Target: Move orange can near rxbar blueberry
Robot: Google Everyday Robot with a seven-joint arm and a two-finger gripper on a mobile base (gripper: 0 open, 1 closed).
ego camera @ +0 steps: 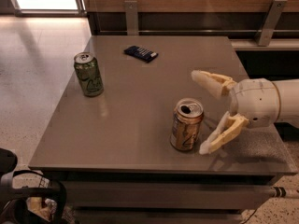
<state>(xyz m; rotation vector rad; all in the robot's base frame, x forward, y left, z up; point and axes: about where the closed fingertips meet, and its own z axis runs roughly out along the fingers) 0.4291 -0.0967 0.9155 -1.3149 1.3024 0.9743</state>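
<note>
While your gripper [201,112] hangs spread wide, orange can [186,126] stands upright just ahead of fingertips, ungripped. Rxbar blueberry [141,53] lies well beyond hand. Grasp, carry, placement remain.
</note>
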